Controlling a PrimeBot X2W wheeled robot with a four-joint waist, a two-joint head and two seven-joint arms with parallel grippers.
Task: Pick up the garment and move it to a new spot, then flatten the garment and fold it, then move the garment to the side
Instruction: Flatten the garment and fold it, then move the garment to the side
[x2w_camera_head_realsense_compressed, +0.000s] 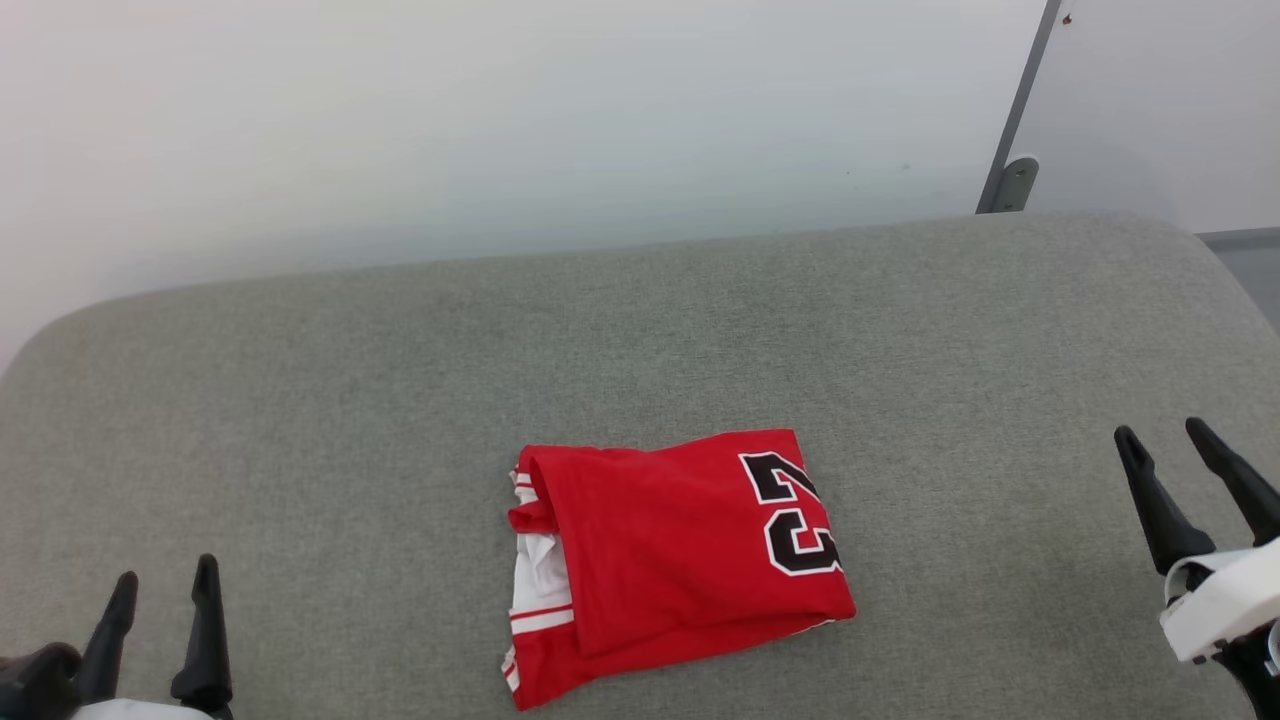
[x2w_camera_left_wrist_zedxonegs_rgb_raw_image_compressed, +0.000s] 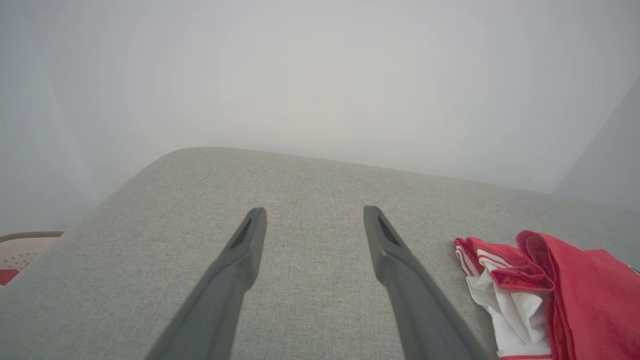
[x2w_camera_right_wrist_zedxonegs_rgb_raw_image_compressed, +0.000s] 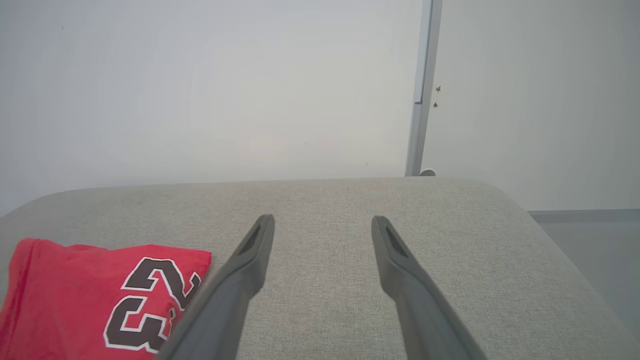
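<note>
Garment (x2w_camera_head_realsense_compressed: 680, 560) lies folded in a compact red packet near the front middle of the grey cushion (x2w_camera_head_realsense_compressed: 400, 400), with black white-edged numerals at its right end and white sleeve and striped trim showing at its left edge. My left gripper (x2w_camera_head_realsense_compressed: 167, 568) sits lower left and my right gripper (x2w_camera_head_realsense_compressed: 1160, 428) far right, both well apart from the cloth, fingers spread wide, nothing between them. Pale wall (x2w_camera_head_realsense_compressed: 500, 120) behind cushion; grey metal post (x2w_camera_head_realsense_compressed: 1015, 120) upper right.
</note>
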